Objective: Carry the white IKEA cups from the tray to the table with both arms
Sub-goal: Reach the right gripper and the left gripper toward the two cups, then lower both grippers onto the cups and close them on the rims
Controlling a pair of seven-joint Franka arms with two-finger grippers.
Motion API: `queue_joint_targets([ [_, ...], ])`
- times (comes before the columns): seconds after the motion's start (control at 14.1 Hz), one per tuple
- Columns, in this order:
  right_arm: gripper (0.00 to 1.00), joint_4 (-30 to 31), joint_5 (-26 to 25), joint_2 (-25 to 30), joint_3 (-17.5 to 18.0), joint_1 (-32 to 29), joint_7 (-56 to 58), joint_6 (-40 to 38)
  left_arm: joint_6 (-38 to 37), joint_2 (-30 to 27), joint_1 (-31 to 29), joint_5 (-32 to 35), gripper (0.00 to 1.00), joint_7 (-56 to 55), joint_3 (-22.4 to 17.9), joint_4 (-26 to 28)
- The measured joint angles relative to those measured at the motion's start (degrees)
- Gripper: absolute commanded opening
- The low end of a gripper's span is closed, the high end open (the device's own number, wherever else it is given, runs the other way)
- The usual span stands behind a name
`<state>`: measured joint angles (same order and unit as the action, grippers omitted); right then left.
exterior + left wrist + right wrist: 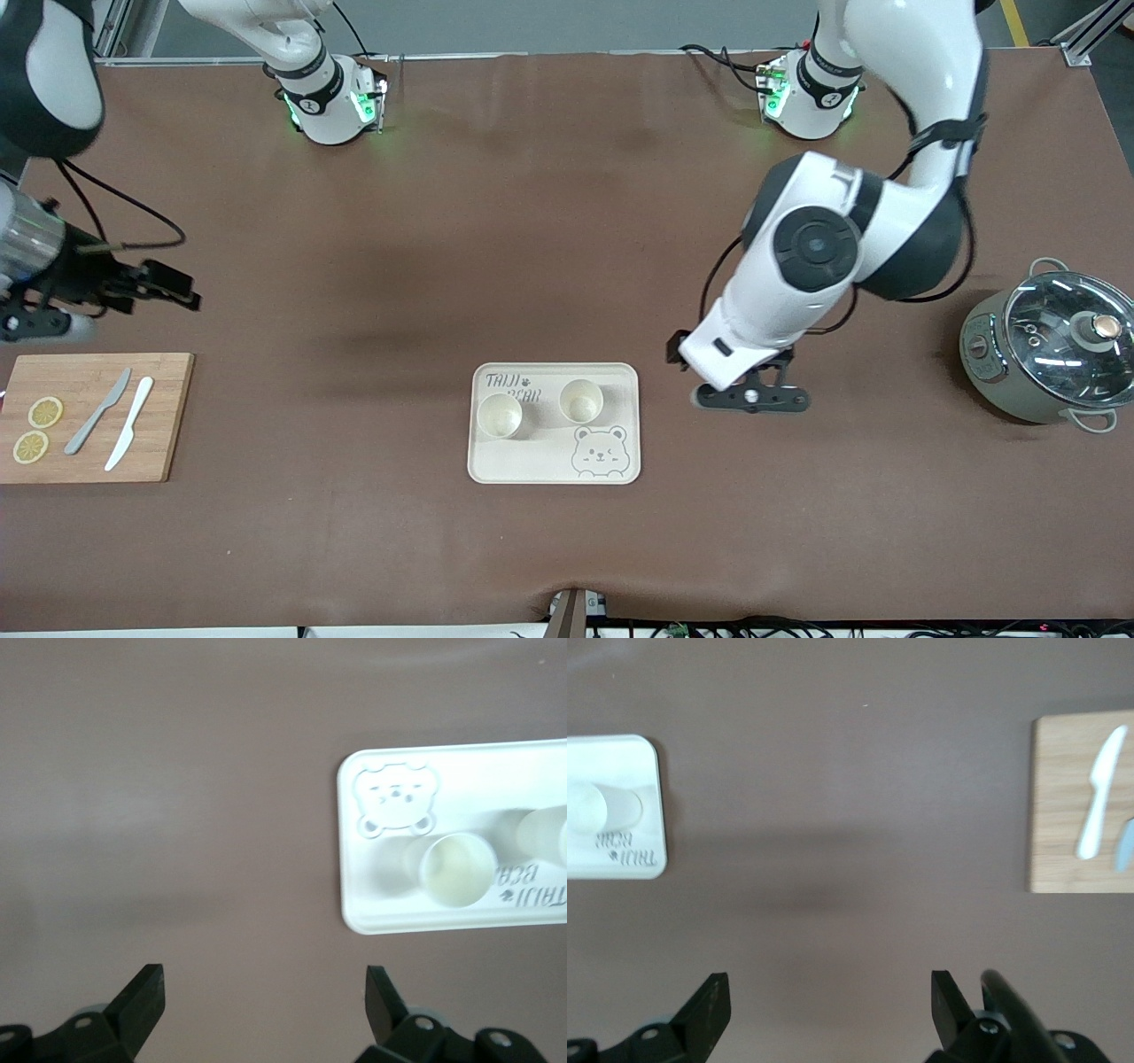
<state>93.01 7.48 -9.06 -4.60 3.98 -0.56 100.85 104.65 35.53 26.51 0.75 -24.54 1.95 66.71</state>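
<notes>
2 white cups stand upright in the tray on the tabletop; left tool, beside the tray, and right tool, near the cutting board, both gape empty.

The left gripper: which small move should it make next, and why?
Probably slide sideways over the nearer cup. The left gripper hangs open over bare table beside the tray, and both cups still stand on it.

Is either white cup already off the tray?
No, both white cups stand upright inside the tray.
</notes>
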Motion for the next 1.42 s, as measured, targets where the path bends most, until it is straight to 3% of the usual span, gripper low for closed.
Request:
queue_joint_targets([
  [0.43,1.00,0.0,3.6,-8.9,0.2,6.1,-5.2,8.6,9.5,10.6,4.7,0.0,1.00,-2.4,0.0,-2.6],
  [0.85,1.00,-0.4,3.8,-16.8,0.3,14.0,-17.4,20.0,14.5,15.4,5.5,-0.1,1.00,-2.4,0.1,-3.7],
  [1.42,1.00,-9.4,3.8,-30.8,0.3,21.6,-29.2,30.9,20.5,20.3,7.2,-0.1,1.00,-2.4,-0.4,-5.0],
])
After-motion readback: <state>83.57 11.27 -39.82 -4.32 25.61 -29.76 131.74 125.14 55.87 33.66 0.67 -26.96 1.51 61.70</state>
